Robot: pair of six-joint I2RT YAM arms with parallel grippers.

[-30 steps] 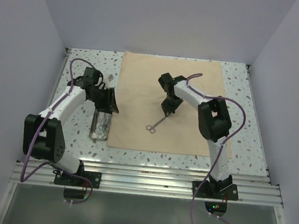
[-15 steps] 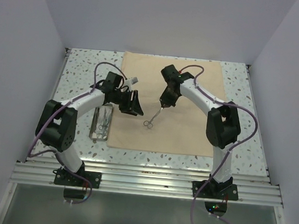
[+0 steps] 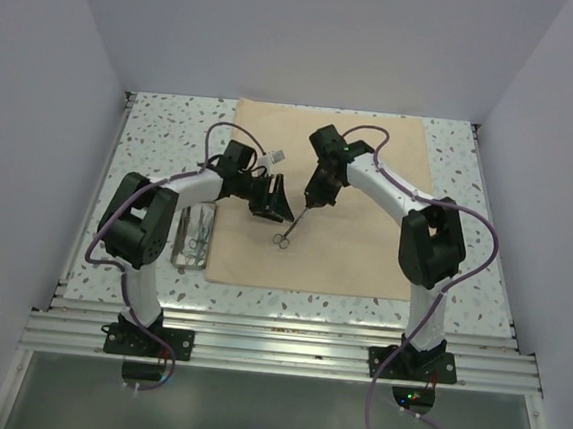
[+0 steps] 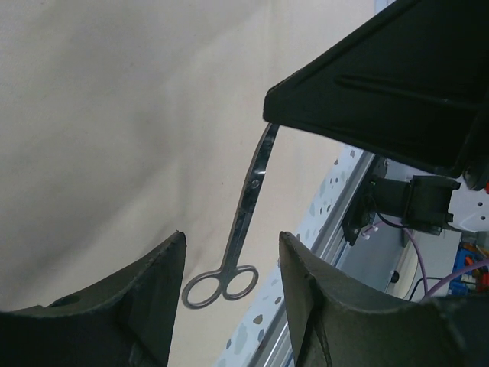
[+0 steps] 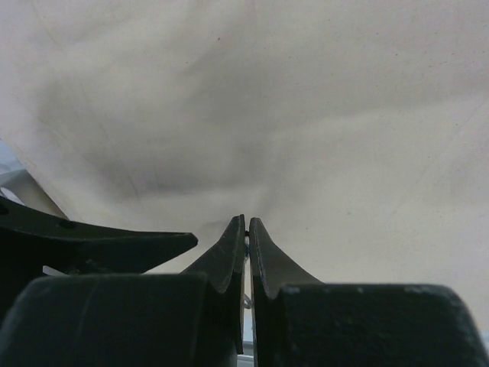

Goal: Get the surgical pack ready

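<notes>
The beige cloth (image 3: 365, 231) lies flat on the table. My right gripper (image 3: 310, 203) is shut on the tip end of silver scissor-like forceps (image 3: 291, 226) and holds them over the cloth, finger rings hanging down. In the right wrist view the jaws (image 5: 247, 222) pinch the thin steel. My left gripper (image 3: 278, 214) is open just left of the forceps. In the left wrist view the forceps (image 4: 243, 222) hang between my two fingers (image 4: 231, 248), rings lowest. A small steel tray (image 3: 192, 236) with more instruments sits at the cloth's left edge. No gauze shows.
The speckled table (image 3: 162, 143) is walled on three sides. A metal rail (image 3: 276, 329) runs along the near edge. Both arms reach over the middle of the cloth, close together.
My left arm has swung right from the tray to beside the forceps. My right gripper lifted the forceps off the cloth and shifted them a little left.
</notes>
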